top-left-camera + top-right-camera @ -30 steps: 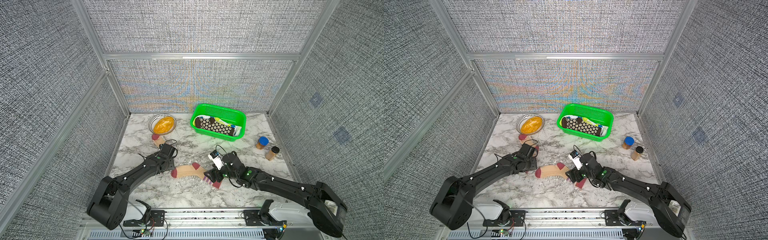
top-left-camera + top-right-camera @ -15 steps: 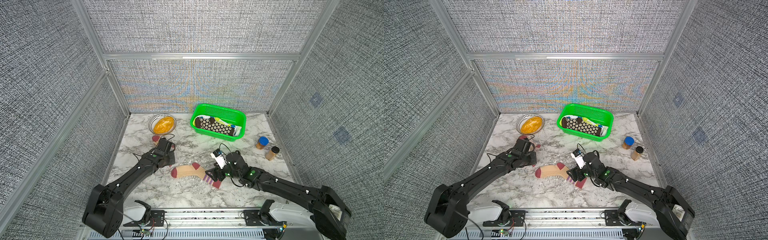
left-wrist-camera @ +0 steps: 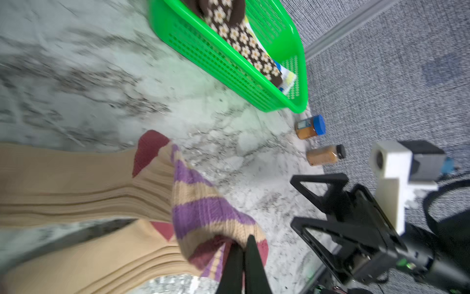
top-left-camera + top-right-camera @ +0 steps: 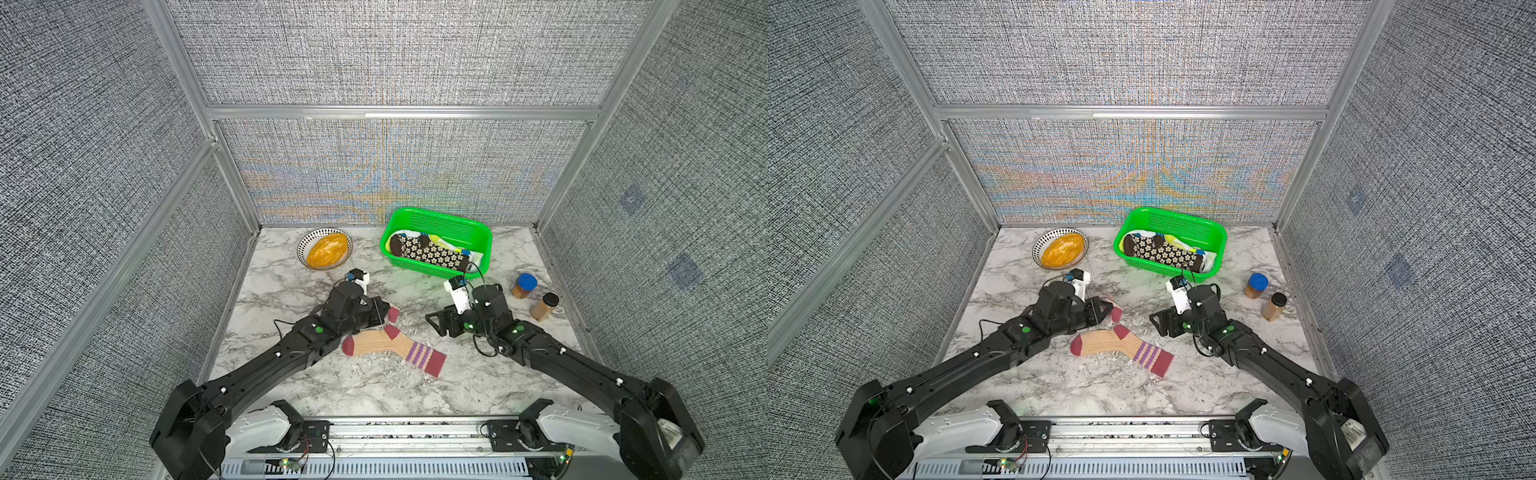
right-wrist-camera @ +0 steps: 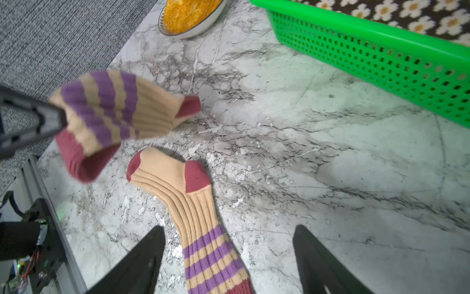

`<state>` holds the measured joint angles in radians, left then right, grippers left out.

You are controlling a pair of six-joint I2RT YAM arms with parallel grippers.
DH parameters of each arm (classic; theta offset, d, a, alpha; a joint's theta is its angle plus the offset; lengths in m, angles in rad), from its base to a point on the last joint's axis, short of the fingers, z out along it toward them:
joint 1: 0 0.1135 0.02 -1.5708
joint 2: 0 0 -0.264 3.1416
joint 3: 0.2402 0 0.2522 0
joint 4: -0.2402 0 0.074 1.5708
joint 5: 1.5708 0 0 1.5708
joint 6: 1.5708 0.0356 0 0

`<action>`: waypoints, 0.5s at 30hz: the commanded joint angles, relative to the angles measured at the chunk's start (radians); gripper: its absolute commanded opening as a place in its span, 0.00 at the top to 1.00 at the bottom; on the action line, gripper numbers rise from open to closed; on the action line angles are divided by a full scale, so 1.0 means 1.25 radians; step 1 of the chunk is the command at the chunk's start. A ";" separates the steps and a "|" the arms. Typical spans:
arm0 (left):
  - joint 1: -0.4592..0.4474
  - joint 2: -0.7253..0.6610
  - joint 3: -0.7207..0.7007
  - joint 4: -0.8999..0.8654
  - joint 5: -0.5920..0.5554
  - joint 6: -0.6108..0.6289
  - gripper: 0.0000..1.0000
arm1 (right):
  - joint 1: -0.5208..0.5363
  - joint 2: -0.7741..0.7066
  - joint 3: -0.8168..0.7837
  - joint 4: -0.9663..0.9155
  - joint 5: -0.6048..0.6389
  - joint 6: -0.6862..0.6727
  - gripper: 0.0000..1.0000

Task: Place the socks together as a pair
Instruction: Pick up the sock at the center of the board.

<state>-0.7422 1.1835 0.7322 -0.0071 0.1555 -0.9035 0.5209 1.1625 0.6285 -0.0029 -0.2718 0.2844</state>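
- Bench [image 4: 374, 395]: marble-patterned surface that carries all items listed below.
- Flat sock [image 4: 392, 347]: peach body, maroon toe, heel and cuff, purple stripes on the leg. It lies flat on the bench between the two arms, nearest the robot base. The toe points toward the left arm and the cuff toward the right arm. Neither end effector touches it.
- Right end effector [image 4: 440, 324]: jaws spread wide, holding nothing. It hovers beside the cuff end of the flat sock. In the right wrist view, the striped leg lies below and between its fingers [image 5: 152, 244].
- Left end effector [image 4: 380, 312]: jaws closed together, pinching the maroon cuff of the held sock [image 5: 109, 112]. The left wrist view shows the fingers [image 3: 251, 264] pressed on the fabric.
- Held sock: same colours as the flat sock. It hangs curled from the left end effector, just beyond the flat sock. Only a maroon tip shows past the arm in both top views.
- Black-lidded jar [image 4: 544, 306] and blue-lidded jar [image 4: 524, 286]: upright, near each other, at the right edge of the bench.
- Bowl [image 4: 307, 247]: striped rim, orange contents, at the back left.
- Green basket [image 4: 436, 272]: at the back, right of the bowl. A daisy-print sock [image 4: 428, 251] lies on top of paler fabric inside it.
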 commanded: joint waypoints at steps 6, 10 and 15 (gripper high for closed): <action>-0.010 -0.055 0.163 -0.001 -0.155 0.030 0.98 | -0.062 -0.038 -0.008 -0.018 -0.093 0.019 0.19; 0.008 -0.083 0.255 -0.089 -0.215 0.099 0.98 | -0.075 -0.040 0.012 -0.031 -0.106 0.004 0.18; 0.013 -0.102 0.182 -0.059 -0.182 0.076 0.97 | -0.079 -0.029 0.032 -0.044 -0.120 -0.013 0.18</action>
<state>-0.7254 1.0554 1.0100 -0.0517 -0.0864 -0.8185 0.4252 1.1229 0.6613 -0.0422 -0.3988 0.2905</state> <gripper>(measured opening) 0.054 0.816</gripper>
